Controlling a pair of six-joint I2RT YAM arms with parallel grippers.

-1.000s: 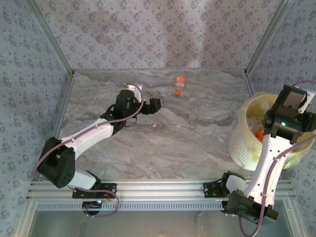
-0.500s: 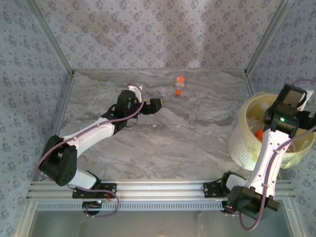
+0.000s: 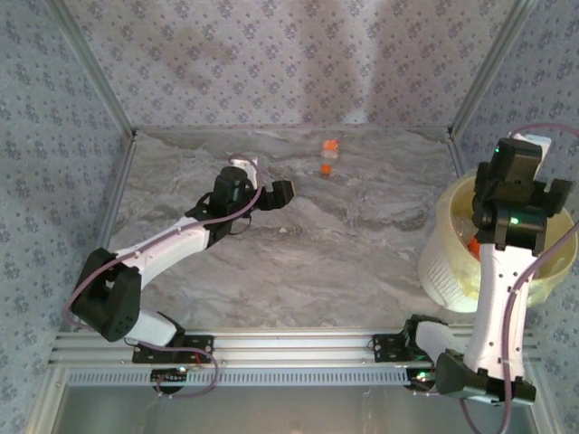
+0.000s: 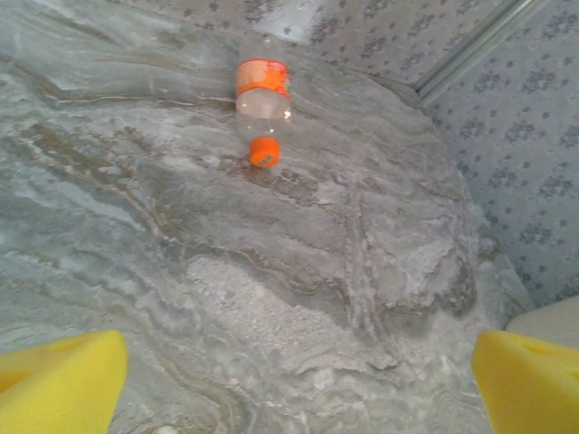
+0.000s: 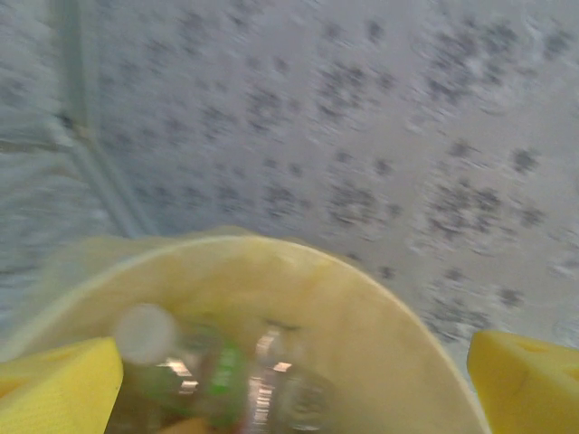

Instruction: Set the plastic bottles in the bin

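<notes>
One clear plastic bottle (image 3: 327, 156) with an orange label and orange cap lies at the far middle of the table, cap toward me. In the left wrist view this bottle (image 4: 262, 101) lies ahead of my left gripper (image 4: 289, 398), whose yellow pads (image 4: 56, 391) stand wide apart and hold nothing. My left gripper (image 3: 280, 193) hovers open a short way short of it. The bin (image 3: 443, 267), white with a pale yellow liner, stands at the right edge. My right gripper (image 3: 514, 192) hangs open over it. Several bottles (image 5: 217, 375) lie inside the bin (image 5: 380, 316) below my right gripper (image 5: 289, 389).
Patterned walls with metal corner posts (image 3: 479, 81) close in the marble table (image 3: 344, 262) on three sides. A metal rail (image 3: 289, 348) runs along the near edge by the arm bases. The right wrist view is blurred by motion.
My right gripper has opened over the bin, and the right arm has risen and swung toward the back. The left arm has barely moved.
</notes>
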